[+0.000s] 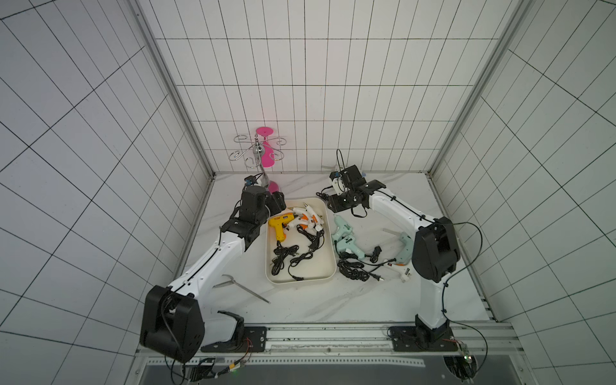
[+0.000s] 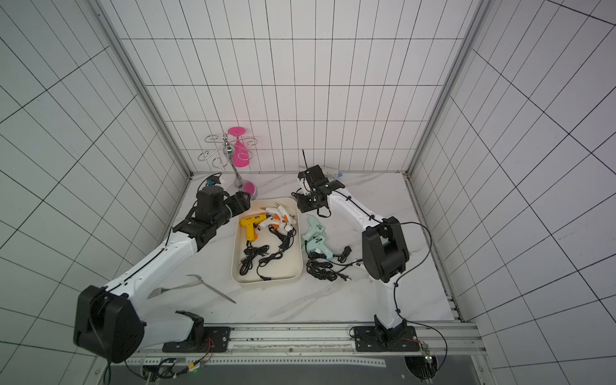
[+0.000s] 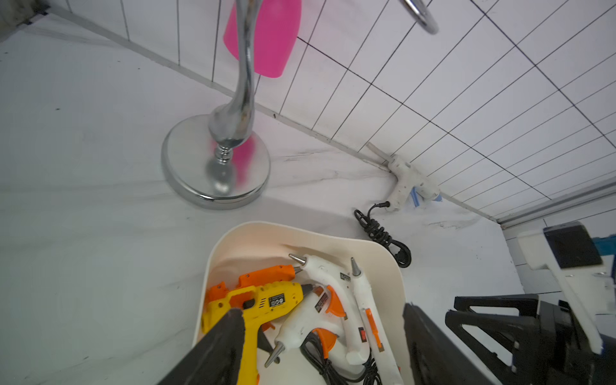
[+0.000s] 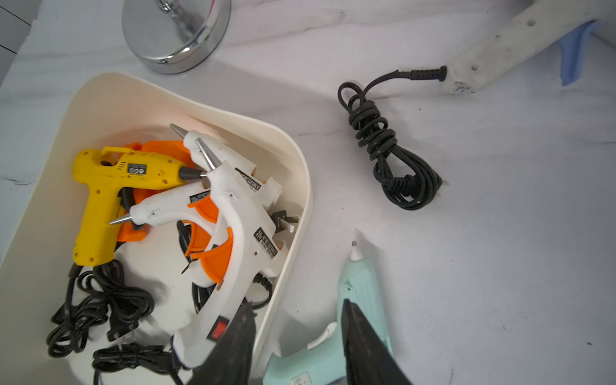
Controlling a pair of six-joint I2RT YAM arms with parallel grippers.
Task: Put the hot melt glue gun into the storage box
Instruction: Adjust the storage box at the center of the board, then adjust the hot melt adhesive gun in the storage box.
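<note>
Storage box, smooth cream plastic, rounded corners, yellow pistol-shaped glue gun

White grid-tiled walls around a marbled white tabletop.

My left arm and my right arm share one build: smooth white shell links joined by bulky black joint housings with rounded, boxy covers. A thin black cable runs along each white link, pinned by small black clips. A looser black cable loop arcs off my right elbow housing. Each arm stands on a flat black base plate. Thin red wires show beside the left base. My left fingers and right fingers are flat, matt black wedges. My right wrist carries a white camera mount with a black face.
</note>
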